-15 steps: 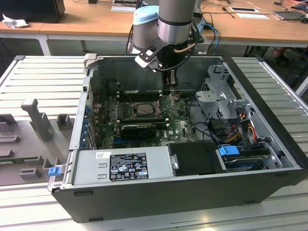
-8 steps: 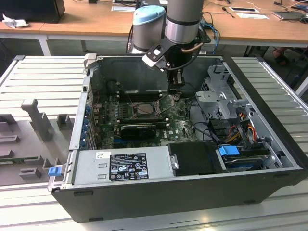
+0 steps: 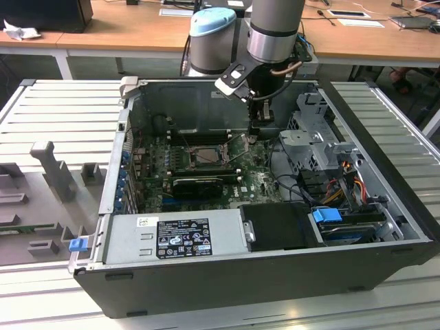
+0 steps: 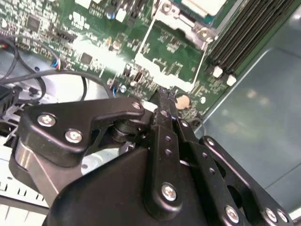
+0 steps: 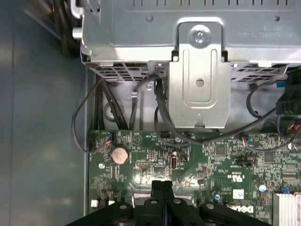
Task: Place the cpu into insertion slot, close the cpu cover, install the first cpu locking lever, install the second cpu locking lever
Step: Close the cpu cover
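Inside an open computer case, the insertion slot [image 3: 206,155] sits on the green motherboard [image 3: 254,180] as a dark square frame with a greyish centre. In the second wrist view, the cpu [image 4: 203,5] shows its pale silver top at the picture's edge, with the silvery cpu cover [image 4: 175,20] beside it. The locking levers stand open. My gripper [image 3: 254,135] hangs just above the board, to the exterior view's right of the slot. Its black fingers are shut together with nothing between them, as both wrist views show [image 4: 163,94] [image 5: 162,184].
A grey power supply [image 3: 172,237] fills the near side of the case. A metal drive cage [image 3: 316,137] [image 5: 200,70] and loose cables [image 3: 344,180] stand at the exterior view's right. Black memory slots [image 4: 244,33] and a coin battery [image 5: 119,155] lie close by. Grey fixtures [image 3: 51,172] rest outside.
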Motion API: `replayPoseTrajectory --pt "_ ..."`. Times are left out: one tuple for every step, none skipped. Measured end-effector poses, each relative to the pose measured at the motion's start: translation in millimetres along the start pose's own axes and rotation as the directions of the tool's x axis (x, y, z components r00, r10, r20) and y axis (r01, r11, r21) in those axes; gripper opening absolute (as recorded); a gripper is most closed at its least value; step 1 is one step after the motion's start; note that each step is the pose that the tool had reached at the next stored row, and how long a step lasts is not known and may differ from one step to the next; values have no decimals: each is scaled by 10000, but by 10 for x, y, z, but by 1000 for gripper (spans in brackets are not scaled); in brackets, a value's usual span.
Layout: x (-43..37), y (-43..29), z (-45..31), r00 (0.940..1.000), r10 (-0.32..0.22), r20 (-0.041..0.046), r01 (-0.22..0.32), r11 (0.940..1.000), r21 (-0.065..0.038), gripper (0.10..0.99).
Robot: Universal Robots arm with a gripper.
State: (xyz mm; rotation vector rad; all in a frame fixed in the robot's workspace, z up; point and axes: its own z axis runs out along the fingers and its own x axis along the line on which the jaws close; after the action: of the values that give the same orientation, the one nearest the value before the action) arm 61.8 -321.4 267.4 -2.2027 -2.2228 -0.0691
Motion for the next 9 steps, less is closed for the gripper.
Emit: replayPoseTrajectory --pt "-1 -1 17 10000 2 1 -2 10000 -24 106" --pt "-2 -1 27 10000 -3 0 3 10000 -39 106" --pt "-3 -1 35 10000 -13 4 13 10000 -59 106" --pt "-4 -1 43 10000 -25 5 25 10000 -64 106" --pt "-4 -1 52 10000 -33 11 33 10000 -65 106" --pt "-5 -2 71 10000 -45 27 45 10000 -64 106" --pt "-6 -2 86 10000 -48 32 48 10000 -64 106" --pt "-6 3 96 10000 -48 32 48 10000 -64 106" --pt "-7 13 104 10000 -48 33 48 10000 -64 106"
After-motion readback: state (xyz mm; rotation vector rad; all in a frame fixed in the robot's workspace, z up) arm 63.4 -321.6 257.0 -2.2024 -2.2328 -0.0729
